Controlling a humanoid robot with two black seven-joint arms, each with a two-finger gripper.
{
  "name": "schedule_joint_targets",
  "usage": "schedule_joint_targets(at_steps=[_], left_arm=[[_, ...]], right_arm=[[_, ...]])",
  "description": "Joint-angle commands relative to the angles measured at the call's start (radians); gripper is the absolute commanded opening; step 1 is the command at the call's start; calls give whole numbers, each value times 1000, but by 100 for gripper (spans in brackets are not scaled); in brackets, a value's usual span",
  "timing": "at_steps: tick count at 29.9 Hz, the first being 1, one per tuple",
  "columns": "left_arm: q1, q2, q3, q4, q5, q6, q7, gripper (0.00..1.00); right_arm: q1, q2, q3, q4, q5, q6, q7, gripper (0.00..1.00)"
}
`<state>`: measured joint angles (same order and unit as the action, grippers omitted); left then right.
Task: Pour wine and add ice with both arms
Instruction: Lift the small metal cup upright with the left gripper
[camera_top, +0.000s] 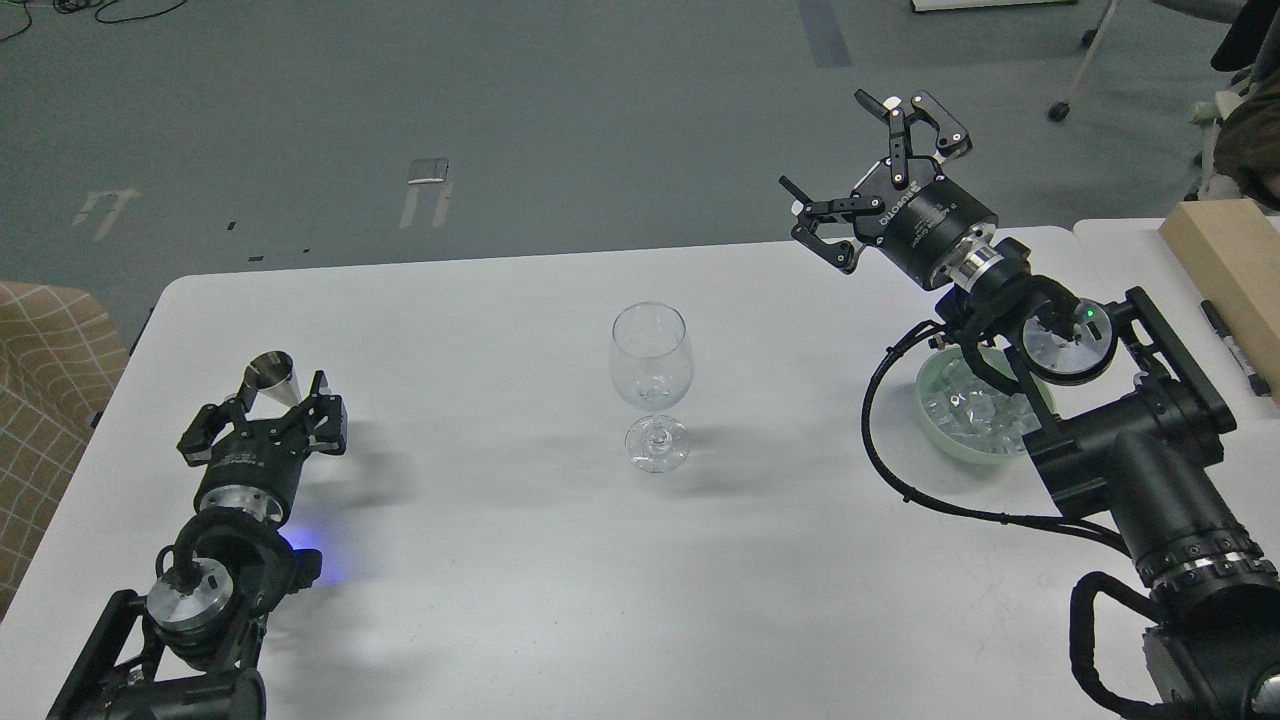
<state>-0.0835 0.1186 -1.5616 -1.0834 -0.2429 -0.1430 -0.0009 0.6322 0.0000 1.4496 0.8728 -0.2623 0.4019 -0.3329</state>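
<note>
The wine glass (651, 385) stands upright near the middle of the white table (480, 560), and it looks empty — no wine and no cubes can be made out in the bowl, so by my reading neither half of the task is done yet. To the right of the glass, well apart from it, the ice (965, 412) lies heaped in a pale green bowl (935, 425), partly hidden by the right arm. Beyond the glass and to its right, the right gripper (872, 180) hangs raised over the table's far edge, fingers spread wide and holding nothing. To the left of the glass, well apart, the left gripper (268, 408) is held low above the table with its fingers drawn in around a small metal measuring cup (271, 376) — whether they grip it I cannot tell. Pouring and icing both appear still to come.
</note>
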Motion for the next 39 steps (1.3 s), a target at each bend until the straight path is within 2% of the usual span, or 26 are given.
schedule_joint_targets(at_steps=[1,10,17,26,39], left_arm=[[1,1,0,0,1,-1,-1,60],[4,-2,0,-7,1,-3,-1,47],[10,-4,0,-15,1,-9,2,30],[11,1,-2,-16,1,-12,10,24],[8,3,-3,-20,1,-12,2,24]], right_arm=[[0,0,0,0,0,0,0,100],[0,0,0,0,0,0,0,100],[1,0,0,-1,0,0,0,100],[4,0,0,-1,0,0,0,100],[3,0,0,-1,0,0,0,100]])
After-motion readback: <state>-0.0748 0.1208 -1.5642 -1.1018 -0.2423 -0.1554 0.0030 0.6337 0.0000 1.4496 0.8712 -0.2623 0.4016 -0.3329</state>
